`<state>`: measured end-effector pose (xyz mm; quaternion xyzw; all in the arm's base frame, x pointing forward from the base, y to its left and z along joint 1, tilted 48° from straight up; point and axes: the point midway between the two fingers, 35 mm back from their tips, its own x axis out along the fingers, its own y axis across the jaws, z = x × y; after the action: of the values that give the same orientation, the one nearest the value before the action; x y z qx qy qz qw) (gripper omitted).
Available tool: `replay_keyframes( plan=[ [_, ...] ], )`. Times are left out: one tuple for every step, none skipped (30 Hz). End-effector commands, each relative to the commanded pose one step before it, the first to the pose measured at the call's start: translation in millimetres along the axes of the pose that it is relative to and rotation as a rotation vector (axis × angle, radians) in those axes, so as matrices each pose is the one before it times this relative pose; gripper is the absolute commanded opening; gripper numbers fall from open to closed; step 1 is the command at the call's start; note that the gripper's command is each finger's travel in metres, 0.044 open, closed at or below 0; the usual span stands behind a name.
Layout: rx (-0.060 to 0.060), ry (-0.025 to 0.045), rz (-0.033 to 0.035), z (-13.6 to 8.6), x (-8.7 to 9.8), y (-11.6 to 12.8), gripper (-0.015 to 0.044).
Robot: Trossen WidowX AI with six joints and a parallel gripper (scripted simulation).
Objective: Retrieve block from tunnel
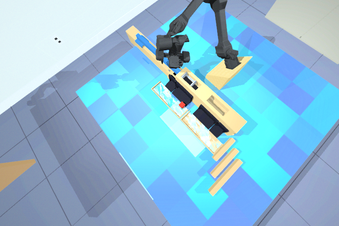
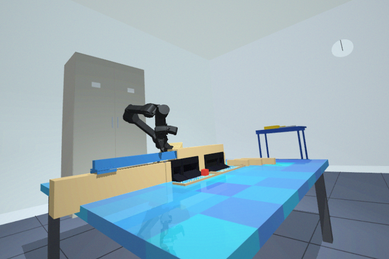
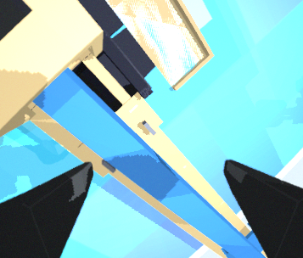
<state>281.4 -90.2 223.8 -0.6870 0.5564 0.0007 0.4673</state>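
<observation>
A small red block (image 1: 182, 104) (image 2: 204, 171) lies outside the tunnel (image 1: 202, 91) (image 2: 200, 152) (image 3: 43, 51), at the inner side of a shallow wooden-rimmed tray, by black flaps in the tunnel's side. It is not in the wrist view. The long blue handle (image 1: 142, 41) (image 2: 135, 160) (image 3: 107, 140) sticks out of the tunnel's end along a wooden channel (image 1: 131, 33) (image 2: 109, 183) (image 3: 200, 182). A grey cage frame (image 1: 193, 83) shows through a top opening. My gripper (image 2: 166, 148) (image 3: 159, 167) is open and empty, above the handle near the tunnel's end, turned diagonally to it.
A second rimmed tray (image 1: 197, 136) lies along the tunnel. Three loose wooden bars (image 1: 223, 149) (image 1: 224, 163) (image 1: 225, 177) lie beyond the tunnel's far end. A wooden wedge (image 1: 224, 74) stands behind the tunnel, by the arm's base.
</observation>
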Motion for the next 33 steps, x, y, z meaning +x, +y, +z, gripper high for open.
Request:
replay_keyframes(
  plan=[
    [-0.6950,0.04318,0.03696,-8.33,3.42,1.46,0.0440],
    [0.0000,0.00000,0.00000,0.00,0.00,0.00,0.0440],
    [0.0000,0.00000,0.00000,0.00,0.00,0.00,0.0440],
    [0.0000,0.00000,0.00000,0.00,0.00,0.00,0.0440],
    [0.0000,0.00000,0.00000,0.00,0.00,0.00,0.0440],
    [0.0000,0.00000,0.00000,0.00,0.00,0.00,0.0440],
    [0.0000,0.00000,0.00000,0.00,0.00,0.00,0.0440],
    [0.0000,0.00000,0.00000,0.00,0.00,0.00,0.0440],
    [0.0000,0.00000,0.00000,0.00,0.00,0.00,0.0440],
    [0.0000,0.00000,0.00000,0.00,0.00,0.00,0.0440],
    [0.0000,0.00000,0.00000,0.00,0.00,0.00,0.0440],
    [0.0000,0.00000,0.00000,0.00,0.00,0.00,0.0440],
    [0.0000,0.00000,0.00000,0.00,0.00,0.00,0.0440],
    [0.0000,0.00000,0.00000,0.00,0.00,0.00,0.0440],
    [0.0000,0.00000,0.00000,0.00,0.00,0.00,0.0440],
    [0.0000,0.00000,0.00000,0.00,0.00,0.00,0.0440],
    [0.0000,0.00000,0.00000,0.00,0.00,0.00,0.0440],
    [0.0000,0.00000,0.00000,0.00,0.00,0.00,0.0440],
    [0.0000,-0.00006,0.00003,0.06,0.26,0.03,0.0440],
    [0.0000,-0.00012,0.00005,0.12,0.52,0.05,0.0440],
    [0.0001,-0.00017,0.00008,0.18,0.76,0.08,0.0440],
    [0.0001,-0.00021,0.00009,0.23,1.00,0.11,0.0440],
    [0.0001,-0.00024,0.00010,0.28,1.24,0.14,0.0440],
    [0.0001,-0.00026,0.00011,0.33,1.45,0.17,0.0440],
    [0.0001,-0.00024,0.00010,0.34,1.56,0.19,0.0440],
    [0.0001,-0.00021,0.00008,0.34,1.57,0.21,0.0440],
    [0.0001,-0.00017,0.00007,0.33,1.57,0.22,0.0440],
    [0.0001,-0.00013,0.00005,0.32,1.57,0.23,0.0440],
    [0.0001,-0.00009,0.00003,0.31,1.57,0.24,0.0440],
    [0.0001,-0.00005,0.00002,0.31,1.56,0.25,0.0440],
    [0.0001,-0.00001,0.00000,0.30,1.56,0.26,0.0440],
    [0.0000,0.00003,-0.00001,0.29,1.56,0.27,0.0440],
    [0.0000,0.00007,-0.00003,0.28,1.55,0.28,0.0440]
  ],
)
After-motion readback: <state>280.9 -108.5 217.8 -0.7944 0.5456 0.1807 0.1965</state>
